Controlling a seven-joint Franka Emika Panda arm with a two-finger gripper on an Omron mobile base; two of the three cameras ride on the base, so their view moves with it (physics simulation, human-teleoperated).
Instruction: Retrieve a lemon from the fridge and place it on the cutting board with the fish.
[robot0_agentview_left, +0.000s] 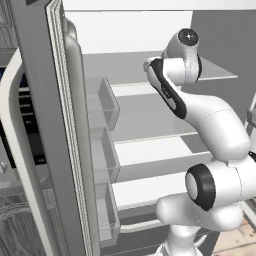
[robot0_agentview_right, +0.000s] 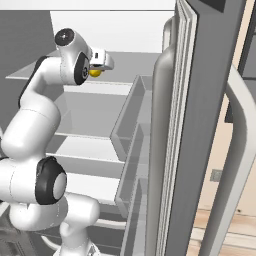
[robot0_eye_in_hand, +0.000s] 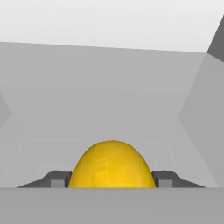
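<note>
The fridge (robot0_agentview_left: 150, 145) stands open in front of me, with white walls and clear shelves. In the hand view a bright yellow lemon (robot0_eye_in_hand: 111, 164) sits between my gripper's (robot0_eye_in_hand: 110, 179) two dark fingertips (robot0_eye_in_hand: 57, 178), which press against it on both sides. From the right base view the lemon (robot0_agentview_right: 95, 73) peeks out under the hand (robot0_agentview_right: 100, 59), at the level of an upper shelf (robot0_agentview_right: 107, 89) inside the fridge. The cutting board and the fish are out of view.
The open left door (robot0_agentview_left: 65, 130) carries clear bins (robot0_agentview_left: 107, 102) and stands close beside my arm. The right door (robot0_agentview_right: 200, 125) with its long curved handle (robot0_agentview_right: 242, 150) and its own bins (robot0_agentview_right: 131, 117) flanks the other side. Wooden floor (robot0_agentview_right: 220, 225) lies at the lower right.
</note>
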